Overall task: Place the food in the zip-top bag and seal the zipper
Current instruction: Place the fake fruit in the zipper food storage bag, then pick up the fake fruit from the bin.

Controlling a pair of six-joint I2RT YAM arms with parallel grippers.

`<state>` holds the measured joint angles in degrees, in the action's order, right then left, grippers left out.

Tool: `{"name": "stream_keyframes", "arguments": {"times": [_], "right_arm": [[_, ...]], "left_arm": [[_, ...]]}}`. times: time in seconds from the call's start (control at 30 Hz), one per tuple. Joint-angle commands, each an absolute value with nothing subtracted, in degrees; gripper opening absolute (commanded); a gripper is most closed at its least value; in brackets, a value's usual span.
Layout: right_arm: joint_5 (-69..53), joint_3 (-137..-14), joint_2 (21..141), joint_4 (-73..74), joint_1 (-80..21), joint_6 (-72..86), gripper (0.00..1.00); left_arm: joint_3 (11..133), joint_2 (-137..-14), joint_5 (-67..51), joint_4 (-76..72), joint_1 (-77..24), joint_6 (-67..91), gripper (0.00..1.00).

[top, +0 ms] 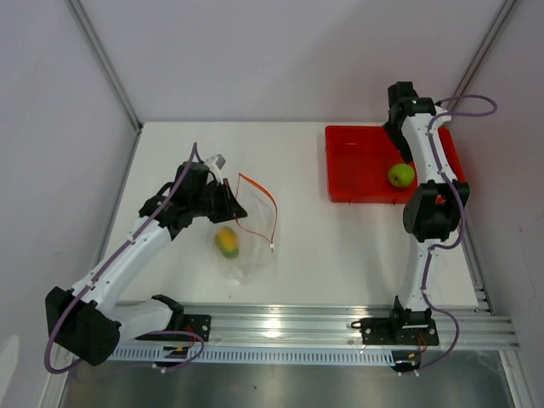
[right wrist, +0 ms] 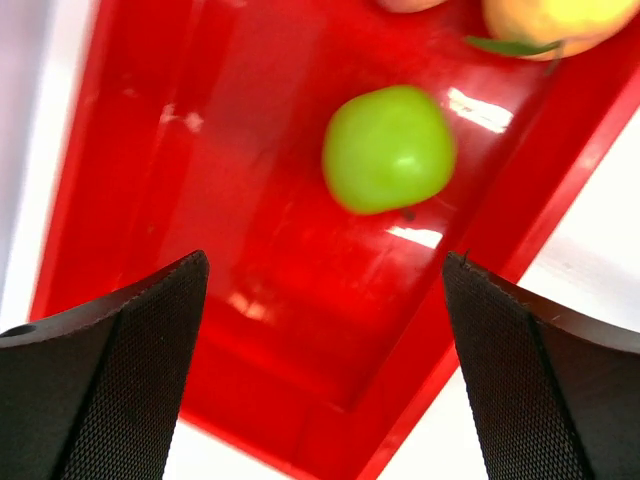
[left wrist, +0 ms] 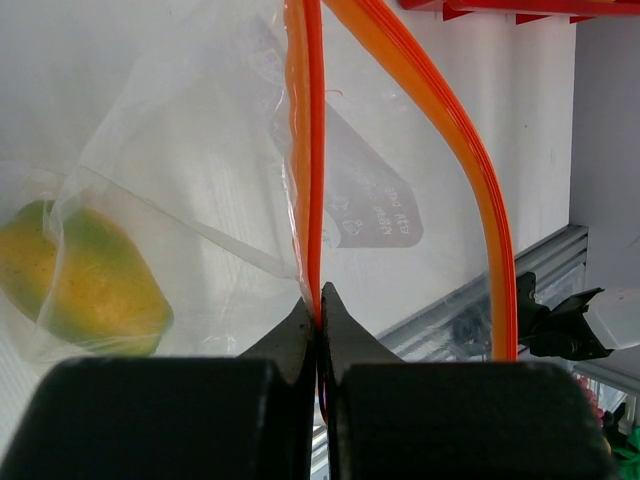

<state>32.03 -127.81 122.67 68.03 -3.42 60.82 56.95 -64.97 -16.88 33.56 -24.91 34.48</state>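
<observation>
The clear zip-top bag (top: 253, 234) lies left of the table's centre with its mouth held open. The yellow-green mango (top: 226, 241) lies inside it and also shows in the left wrist view (left wrist: 90, 285). My left gripper (top: 229, 201) is shut on one lip of the orange-red zipper (left wrist: 316, 150); the other lip (left wrist: 470, 170) arcs free. The green apple (top: 401, 175) sits in the red tray (top: 357, 161). My right gripper (right wrist: 325, 262) hangs open and empty above the tray, short of the apple (right wrist: 388, 148). An orange-yellow peach (right wrist: 560, 18) and the edge of a second (right wrist: 410, 3) show beyond the apple.
The red tray's near wall (right wrist: 330, 430) lies just below my right fingers. My right arm (top: 433, 161) hides the tray's right part from above. A metal rail (top: 297, 327) runs along the table's near edge. Grey walls close in the left, back and right.
</observation>
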Motion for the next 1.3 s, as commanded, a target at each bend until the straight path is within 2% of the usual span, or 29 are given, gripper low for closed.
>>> {"name": "stream_keyframes", "arguments": {"times": [0.0, 0.23, 0.5, 1.17, 1.23, 1.27], "right_arm": [[33.31, -130.87, 125.06, 72.77, -0.53, 63.98, 0.99], [26.56, -125.86, 127.96, 69.09, 4.30, 65.65, 0.99], [22.42, -125.60, 131.66, 64.08, 5.10, 63.81, 1.00], [21.09, -117.60, 133.95, 59.07, 5.62, 63.20, 0.99], [21.01, -116.90, 133.77, 58.19, 5.62, 63.19, 0.97], [21.01, -116.29, 133.77, 57.92, 5.62, 63.02, 0.92]], "left_arm": [[56.78, -64.42, -17.49, 31.82, -25.14, 34.28, 0.01], [56.87, -64.95, -18.90, 31.29, -25.14, 34.89, 0.01], [56.60, -65.30, -18.54, 31.38, -25.14, 34.98, 0.00], [56.60, -66.62, -18.02, 31.02, -25.14, 34.80, 0.01], [56.51, -66.71, -17.84, 31.02, -25.14, 34.80, 0.01], [56.51, -66.80, -17.84, 30.94, -25.14, 34.72, 0.01]]}}
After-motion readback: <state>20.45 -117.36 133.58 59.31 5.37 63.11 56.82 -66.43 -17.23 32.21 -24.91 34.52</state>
